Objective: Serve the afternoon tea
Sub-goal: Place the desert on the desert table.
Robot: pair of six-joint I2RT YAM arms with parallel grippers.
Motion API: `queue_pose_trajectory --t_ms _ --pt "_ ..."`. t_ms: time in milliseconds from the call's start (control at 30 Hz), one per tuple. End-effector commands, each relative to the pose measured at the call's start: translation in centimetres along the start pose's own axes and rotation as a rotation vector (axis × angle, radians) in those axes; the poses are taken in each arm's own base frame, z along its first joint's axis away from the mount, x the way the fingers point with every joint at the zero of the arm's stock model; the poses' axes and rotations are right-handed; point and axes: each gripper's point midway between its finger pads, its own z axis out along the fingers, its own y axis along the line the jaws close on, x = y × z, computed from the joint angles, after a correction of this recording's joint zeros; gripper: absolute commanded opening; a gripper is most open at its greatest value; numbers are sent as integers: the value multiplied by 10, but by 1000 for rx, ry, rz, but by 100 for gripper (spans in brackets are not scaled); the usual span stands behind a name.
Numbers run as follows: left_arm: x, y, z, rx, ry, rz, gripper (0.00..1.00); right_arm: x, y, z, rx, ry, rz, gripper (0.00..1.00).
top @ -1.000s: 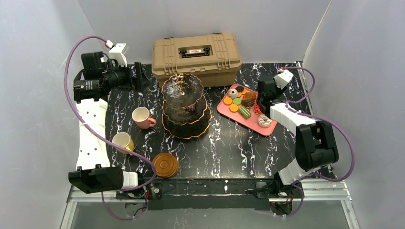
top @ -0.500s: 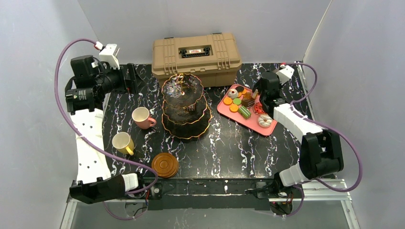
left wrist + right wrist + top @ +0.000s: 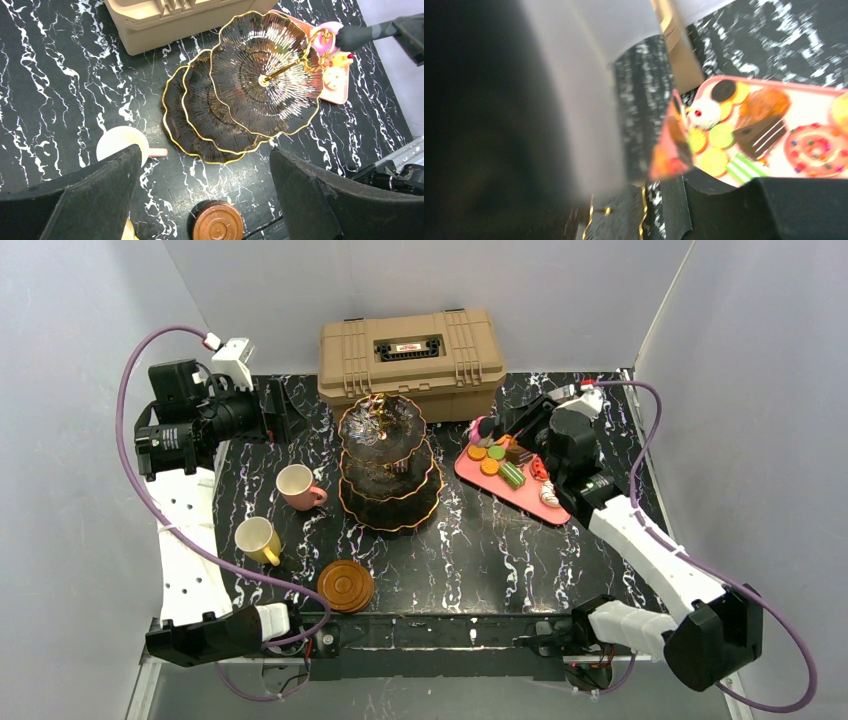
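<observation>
stand [image 3: 388, 465] upright centre | pink cup [image 3: 296, 485], yellow cup [image 3: 256, 537] left | saucers [image 3: 346, 585] stacked | pastries [image 3: 511, 474] right

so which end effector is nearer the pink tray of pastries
Right. The right end effector hangs over the far end of the pink tray; the left end effector is across the table near the far left corner, beyond the tiered stand.

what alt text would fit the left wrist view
A three-tier black scalloped stand with gold rims fills the centre, seen from above between the dark fingers of the open left pincer. A tan plastic toolbox sits behind it, a pink cup and round brown saucer nearer the camera.
</observation>
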Motion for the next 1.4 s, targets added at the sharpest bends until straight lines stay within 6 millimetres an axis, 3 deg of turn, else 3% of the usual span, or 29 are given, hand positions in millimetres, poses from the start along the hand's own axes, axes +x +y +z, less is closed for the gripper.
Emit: queue_pose_trajectory --t_ms 0,133,300,600,1133,1367 --pt "-6 -15 -12 48 -9 -7 98 32 28 -29 -123 107 98 10" --pt "-4 -22 -20 57 -1 8 98 68 36 -43 -162 186 121 10" --pt "6 -36 -28 115 32 21 98 101 46 -45 -184 259 115 10" --pt "2 -37 -24 144 35 15 98 145 34 -34 -173 320 189 12" --pt "7 -35 -28 123 26 73 98 182 15 -3 -132 285 313 16" --pt "5 -36 -30 124 20 91 98 179 17 3 -131 261 305 33"
